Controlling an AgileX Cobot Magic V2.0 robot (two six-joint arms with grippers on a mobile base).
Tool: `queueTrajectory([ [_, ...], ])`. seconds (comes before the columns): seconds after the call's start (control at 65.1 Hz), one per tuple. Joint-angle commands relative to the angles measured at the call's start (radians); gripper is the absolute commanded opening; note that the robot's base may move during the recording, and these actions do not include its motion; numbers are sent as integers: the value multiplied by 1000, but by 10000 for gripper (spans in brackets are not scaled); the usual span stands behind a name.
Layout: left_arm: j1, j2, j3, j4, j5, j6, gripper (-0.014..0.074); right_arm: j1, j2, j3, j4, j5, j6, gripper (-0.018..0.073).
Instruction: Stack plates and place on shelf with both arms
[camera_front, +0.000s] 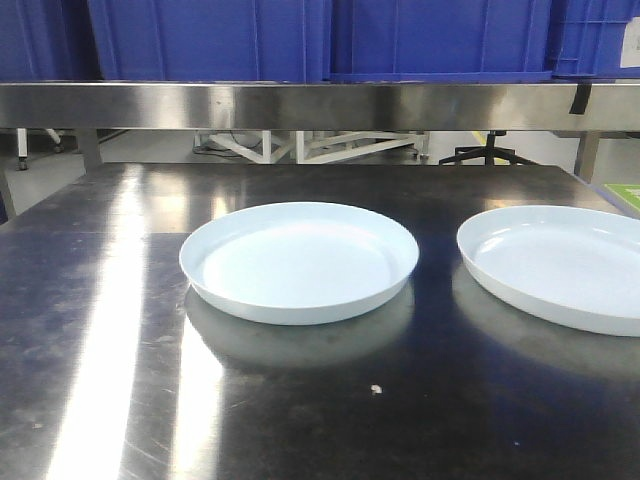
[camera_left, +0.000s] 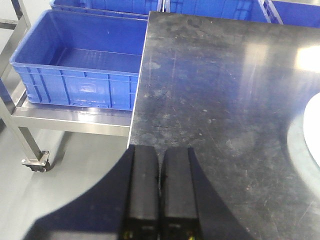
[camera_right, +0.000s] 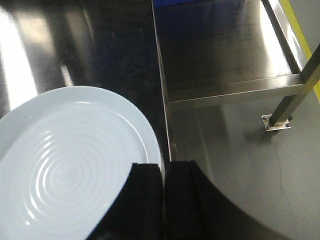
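just beside right pincer (camera_right: 163, 169), plate (camera_right: 75, 165)

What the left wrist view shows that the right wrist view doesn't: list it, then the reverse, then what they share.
Only left wrist: a blue crate on a wheeled steel cart beside the table, the shut left gripper, and a sliver of the left plate.
Only right wrist: most of the right plate with its ringed base, a steel shelf, a post with a foot plate, and the shut right gripper.
Both: the dark tabletop, with a closed black gripper at the bottom.
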Motion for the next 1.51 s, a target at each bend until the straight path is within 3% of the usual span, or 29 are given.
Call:
queueTrajectory([
  [0.0,1,-4,-28,1,-86,-5,82,0,-8,-32,-13,-74,-1,368],
  [0.061,1,-4,-28,1,-86,-5,82,0,-8,-32,-13,-78,-1,477],
  [0.108,1,-4,-28,1,-86,-5,82,0,-8,-32,-13,-79,-1,503],
  [0.768,1,-3,-28,1,-86,-5,82,0,144,-32,-13,-84,-1,496],
  [0.922,1,-3,-28,1,-86,-5,82,0,192,-36,-13,-138,-1,496],
  [1.49,1,-3,-28,1,-86,-5,82,-2,418,-175,-13,-159,-1,496],
])
